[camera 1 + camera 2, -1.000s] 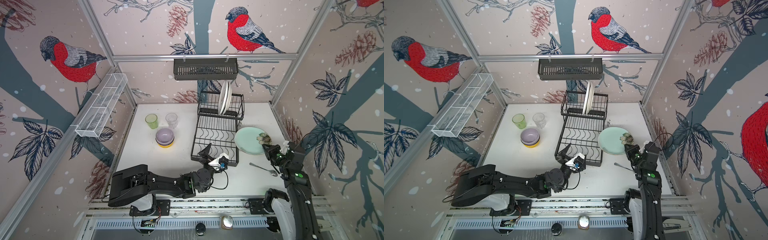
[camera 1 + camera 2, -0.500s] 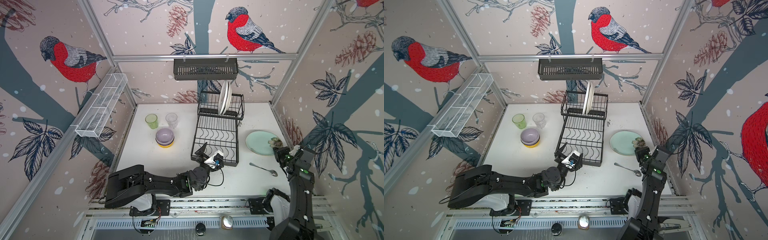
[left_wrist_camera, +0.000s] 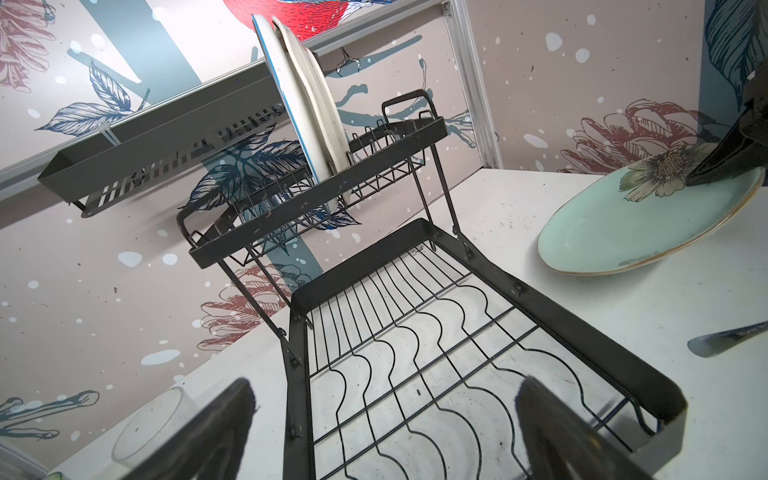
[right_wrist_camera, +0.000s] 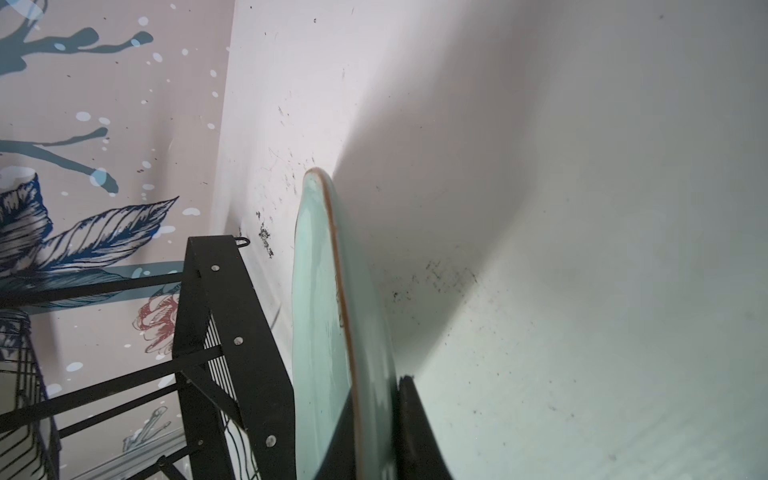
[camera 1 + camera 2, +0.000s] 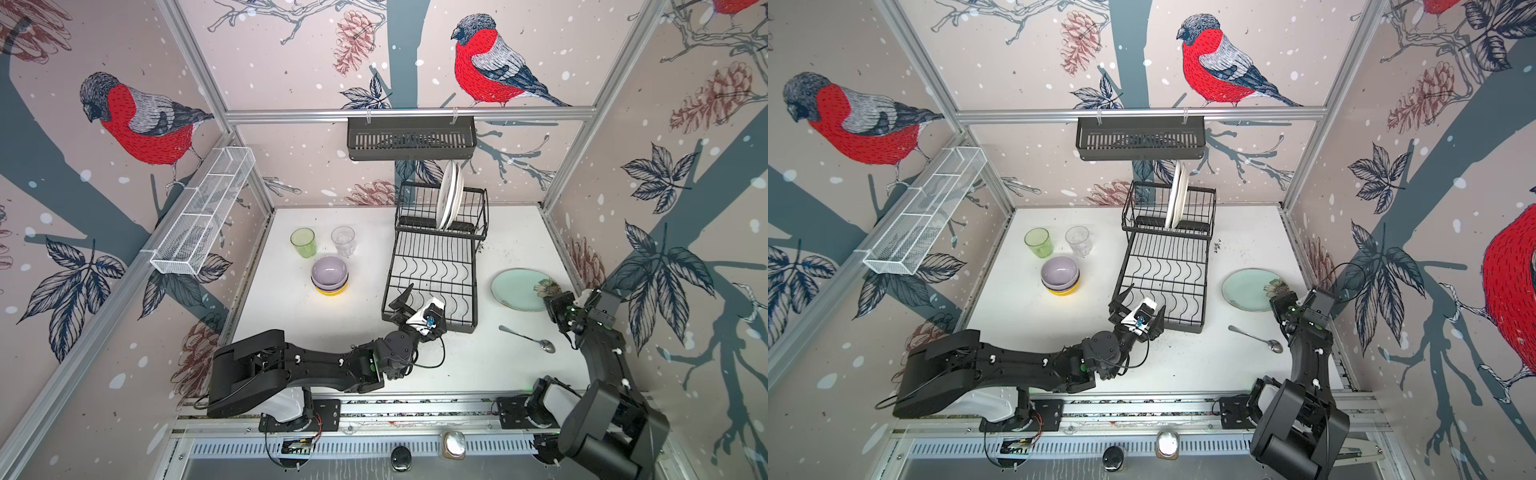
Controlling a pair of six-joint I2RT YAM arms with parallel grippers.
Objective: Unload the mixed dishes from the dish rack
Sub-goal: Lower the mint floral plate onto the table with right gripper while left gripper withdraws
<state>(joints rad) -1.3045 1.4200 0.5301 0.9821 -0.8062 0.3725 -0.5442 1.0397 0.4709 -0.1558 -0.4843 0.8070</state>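
The black wire dish rack [image 5: 432, 266] [image 5: 1167, 270] stands mid-table. Two white plates [image 5: 451, 195] [image 5: 1177, 195] [image 3: 307, 116] stand upright in its raised tier; the lower tier is bare. Right of the rack, my right gripper [image 5: 550, 297] [image 5: 1279, 297] [image 4: 376, 399] is shut on the rim of a pale green plate [image 5: 517, 289] [image 5: 1246, 289] [image 3: 623, 224] [image 4: 324, 311], held tilted low over the table. My left gripper [image 5: 419, 305] [image 5: 1142, 309] [image 3: 386, 390] hangs open over the rack's front corner, holding nothing.
Left of the rack stand a green glass [image 5: 302, 242], a clear glass [image 5: 343, 240] and a bowl stack [image 5: 329, 274], lilac on top and yellow at the bottom. A metal spoon [image 5: 528, 338] lies front right. A dark shelf basket [image 5: 411, 137] and a white mesh trough [image 5: 203, 212] hang on the walls.
My right gripper has carried the green plate a little to the right, away from the rack, and lower. The left gripper has only shifted slightly at the rack's front.
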